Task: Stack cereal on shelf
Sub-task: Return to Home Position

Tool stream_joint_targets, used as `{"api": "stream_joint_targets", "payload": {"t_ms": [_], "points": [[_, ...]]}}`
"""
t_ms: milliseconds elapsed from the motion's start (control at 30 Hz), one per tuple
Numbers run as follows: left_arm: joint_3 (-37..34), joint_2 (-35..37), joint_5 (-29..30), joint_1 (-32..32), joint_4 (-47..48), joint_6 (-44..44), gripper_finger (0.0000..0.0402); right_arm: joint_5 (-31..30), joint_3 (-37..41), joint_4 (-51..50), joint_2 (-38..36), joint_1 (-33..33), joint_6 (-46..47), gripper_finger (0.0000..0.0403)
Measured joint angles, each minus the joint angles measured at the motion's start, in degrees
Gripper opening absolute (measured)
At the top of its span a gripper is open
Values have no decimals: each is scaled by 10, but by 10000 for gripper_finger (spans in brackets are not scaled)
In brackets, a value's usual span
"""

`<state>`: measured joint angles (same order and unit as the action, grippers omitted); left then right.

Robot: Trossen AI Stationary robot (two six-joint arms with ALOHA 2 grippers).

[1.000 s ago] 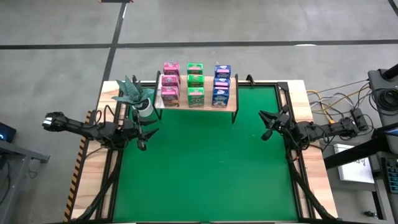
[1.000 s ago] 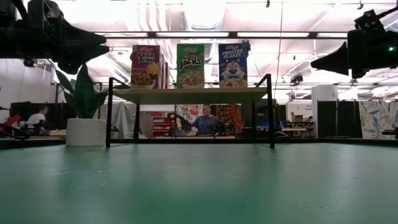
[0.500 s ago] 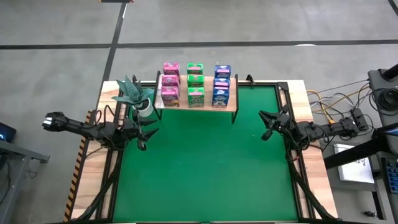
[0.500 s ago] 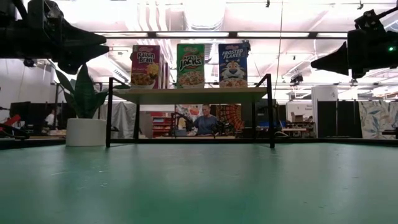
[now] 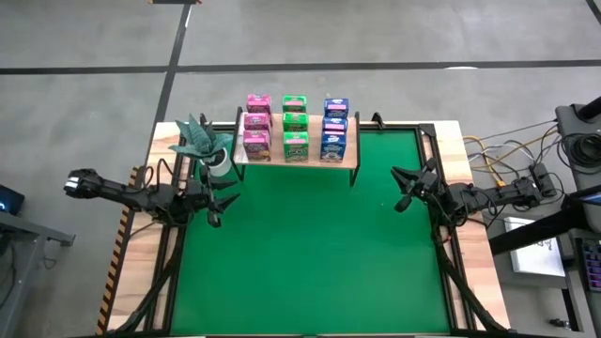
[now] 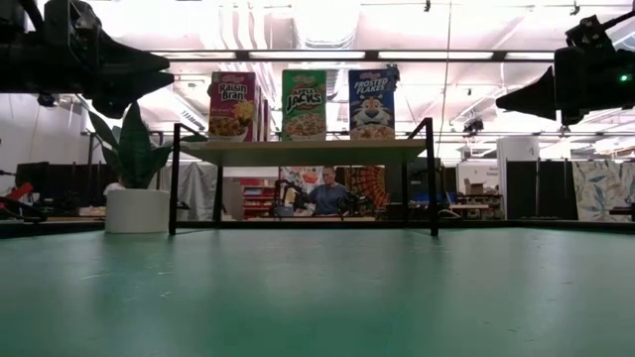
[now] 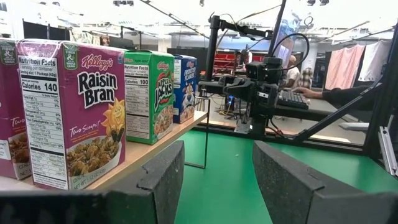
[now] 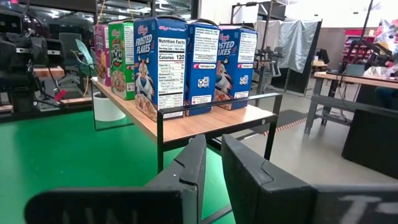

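Nine cereal boxes (image 5: pixel 295 144) stood on shelf (image 5: pixel 310 163) at surface's (image 5: pixel 310 263) far edge, in pink, green, blue rows L to R. L gripper (image 5: pixel 223 207) hung nr potted plant (image 5: pixel 199 139), jaws fairly wide, empty. R gripper (image 5: pixel 399 188) at opp. side, jaws narrow w/ thin gap, empty.

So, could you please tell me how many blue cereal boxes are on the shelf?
3, in one row at the right-arm end of the shelf: front blue box nearest the arms, middle blue box, back blue box. None seems hidden.

Pink, green, blue cereal (image 5: pixel 295 123); light-wood shelf (image 6: pixel 298 151)
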<state>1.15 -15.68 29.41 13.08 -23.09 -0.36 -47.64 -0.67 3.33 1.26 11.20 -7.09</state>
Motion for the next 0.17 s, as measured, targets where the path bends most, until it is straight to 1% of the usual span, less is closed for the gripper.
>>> {"api": "stream_joint_targets", "payload": {"t_ms": [167], "points": [[0,0,0,0,0,0,173,0,0,0,0,0,0,43]]}}
